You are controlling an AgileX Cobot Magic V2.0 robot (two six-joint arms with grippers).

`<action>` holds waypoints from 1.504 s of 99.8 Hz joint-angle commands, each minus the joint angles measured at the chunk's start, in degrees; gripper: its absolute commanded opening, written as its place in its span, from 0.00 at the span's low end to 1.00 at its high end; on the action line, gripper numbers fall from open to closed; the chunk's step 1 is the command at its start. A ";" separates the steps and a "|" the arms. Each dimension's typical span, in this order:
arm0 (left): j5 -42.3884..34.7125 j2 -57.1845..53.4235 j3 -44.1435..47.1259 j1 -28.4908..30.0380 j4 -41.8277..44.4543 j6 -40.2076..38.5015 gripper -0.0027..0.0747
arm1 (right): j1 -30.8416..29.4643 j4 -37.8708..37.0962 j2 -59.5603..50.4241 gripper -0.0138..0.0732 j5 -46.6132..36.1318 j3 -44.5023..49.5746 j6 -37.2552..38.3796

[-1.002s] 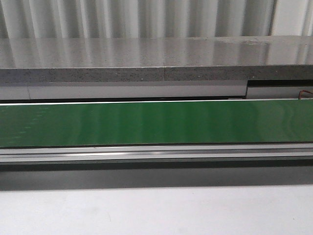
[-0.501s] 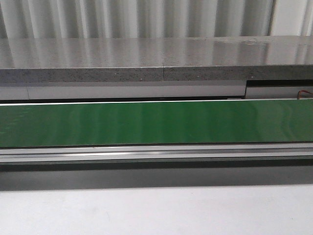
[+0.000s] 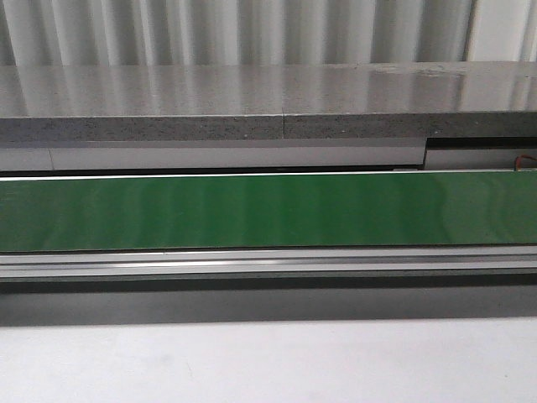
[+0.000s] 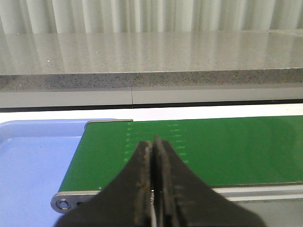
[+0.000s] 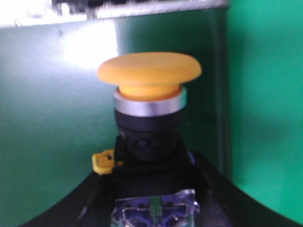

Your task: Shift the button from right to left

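The button (image 5: 149, 78) shows only in the right wrist view. It has a wide orange-yellow round cap, a silver ring, a black neck and a bluish clear block below. My right gripper (image 5: 151, 189) is shut on the button's lower body and holds it upright in front of the green belt (image 5: 42, 123). My left gripper (image 4: 154, 146) is shut and empty. It hovers in front of the left end of the green belt (image 4: 227, 146). Neither gripper nor the button shows in the front view.
A light blue tray (image 4: 33, 165) lies just past the belt's left end. The green conveyor belt (image 3: 268, 210) runs across the front view, with a metal rail (image 3: 268, 262) before it and a grey stone ledge (image 3: 252, 101) behind it.
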 commanded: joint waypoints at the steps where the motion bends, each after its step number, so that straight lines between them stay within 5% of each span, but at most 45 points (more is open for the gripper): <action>1: -4.41 -1.93 1.51 -0.04 -0.13 -0.38 0.01 | 0.16 -0.10 -0.28 0.45 0.74 -1.54 -0.89; 24: -4.41 -1.93 1.51 -0.04 -0.13 -0.38 0.01 | 0.16 0.93 -0.57 0.78 -0.04 -1.61 -1.72; 39: -4.41 -1.93 1.51 -0.04 -0.13 -0.38 0.01 | 0.16 2.32 -3.58 0.77 -1.24 -1.61 -2.49; 54: -4.41 -1.93 1.51 -0.04 -0.13 -0.38 0.01 | 2.11 3.02 -8.66 0.65 -1.33 -1.61 -4.20; 83: -4.41 -1.93 1.51 -0.04 -0.13 -0.38 0.01 | 9.26 3.44 -17.46 0.07 -2.11 1.40 -4.14; 150: -4.41 -1.93 1.51 -0.04 -0.13 -0.38 0.01 | 13.43 6.27 -48.75 0.08 -16.32 28.36 -4.14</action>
